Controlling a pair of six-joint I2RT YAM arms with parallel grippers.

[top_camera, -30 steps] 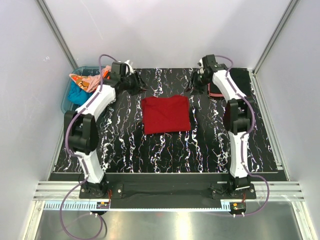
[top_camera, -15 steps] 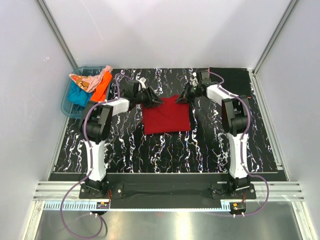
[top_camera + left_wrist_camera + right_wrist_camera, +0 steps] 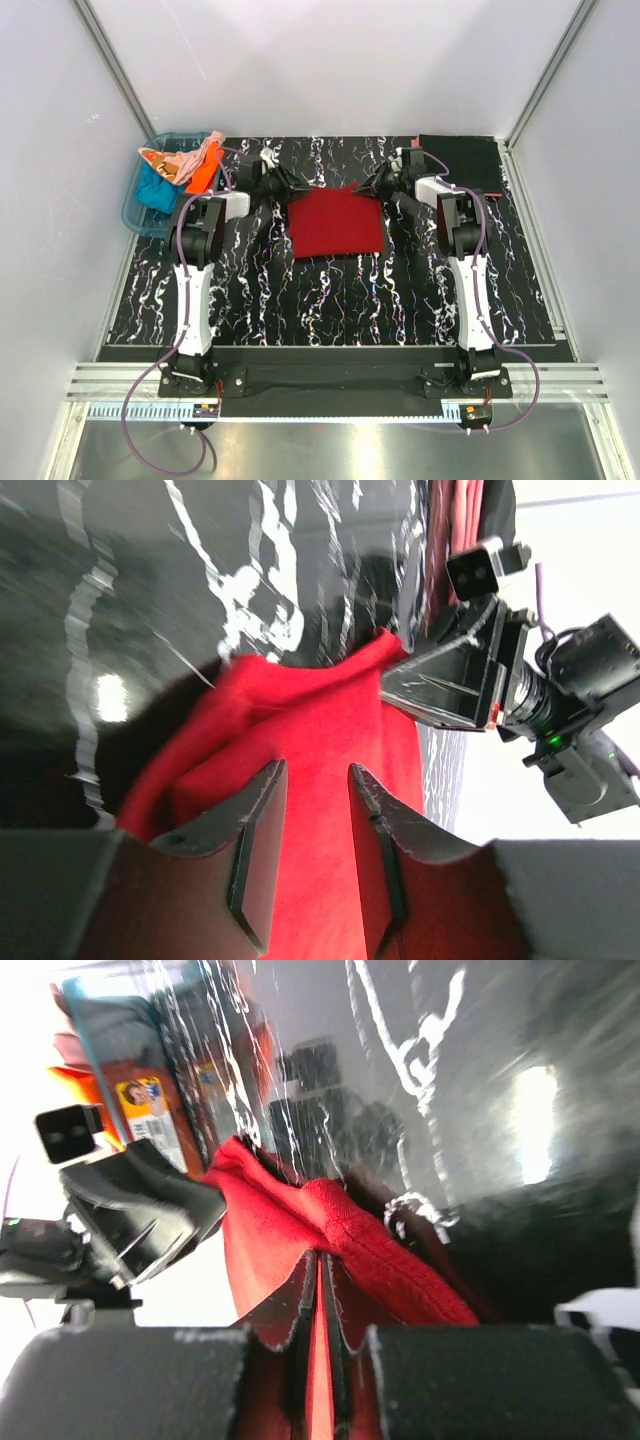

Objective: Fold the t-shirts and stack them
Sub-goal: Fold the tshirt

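There's the red shirt (image 3: 335,225), folded flat in the middle of the table (image 3: 330,300). At its far right corner the right gripper (image 3: 320,1260) has its fingers pressed together, pinching the red cloth. At the far left corner the left gripper (image 3: 313,775) has its fingers slightly apart with red cloth in the gap; I can't tell if it really grips. Far left of the red shirt, the tub (image 3: 130,205) holds a heap of shirts (image 3: 178,172).

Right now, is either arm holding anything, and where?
Right gripper pinches the red shirt at its far right corner. Left gripper straddles the far left corner, jaws apart; grip unclear.
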